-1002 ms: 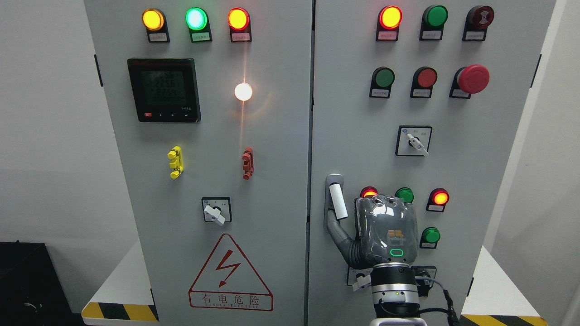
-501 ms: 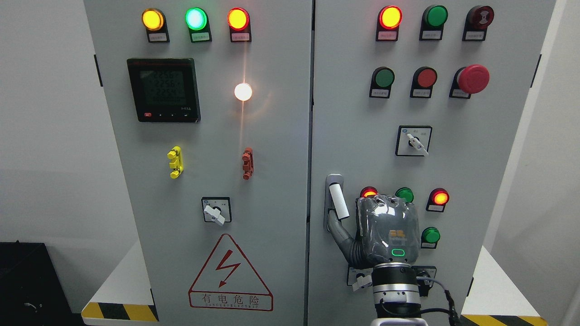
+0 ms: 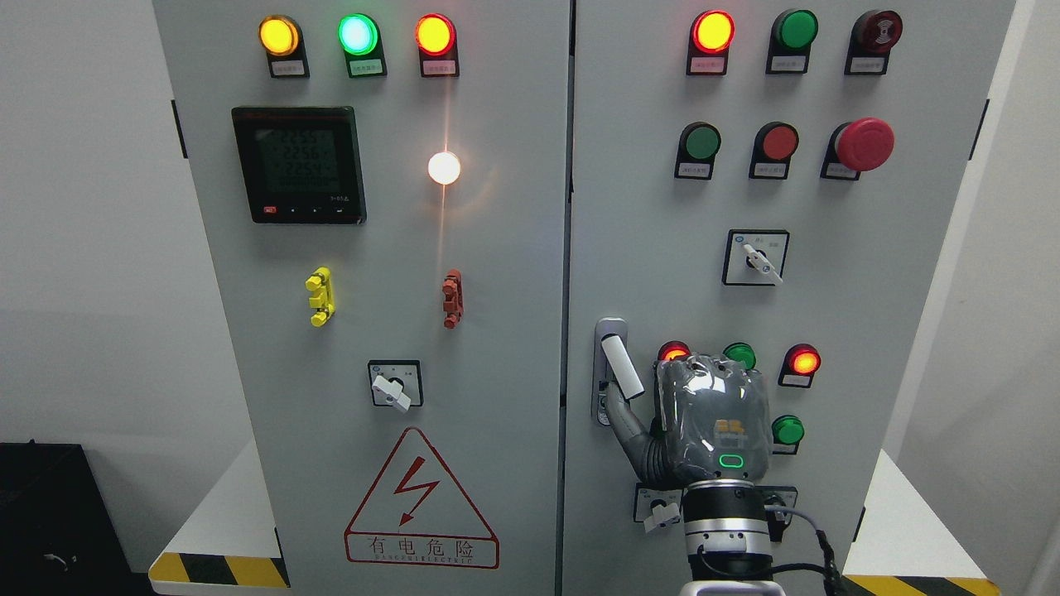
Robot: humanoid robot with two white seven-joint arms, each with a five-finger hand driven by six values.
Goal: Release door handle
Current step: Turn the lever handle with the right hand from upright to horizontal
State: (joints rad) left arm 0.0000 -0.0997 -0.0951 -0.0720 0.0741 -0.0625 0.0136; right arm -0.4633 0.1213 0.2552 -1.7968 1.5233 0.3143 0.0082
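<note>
— Robot hand point(image 3: 714, 430), our right one, rises from the bottom edge against the grey metal right cabinet door point(image 3: 662, 248), its back toward us.

— We see its grey thumb point(image 3: 623, 418) reaching to ten o'clock, touching the white bar door handle point(image 3: 621, 368), which tilts slightly. Whether the other fingers are curled or spread, we cannot tell.

— At two o'clock of the handle glows a red round lamp point(image 3: 673, 351).
</note>
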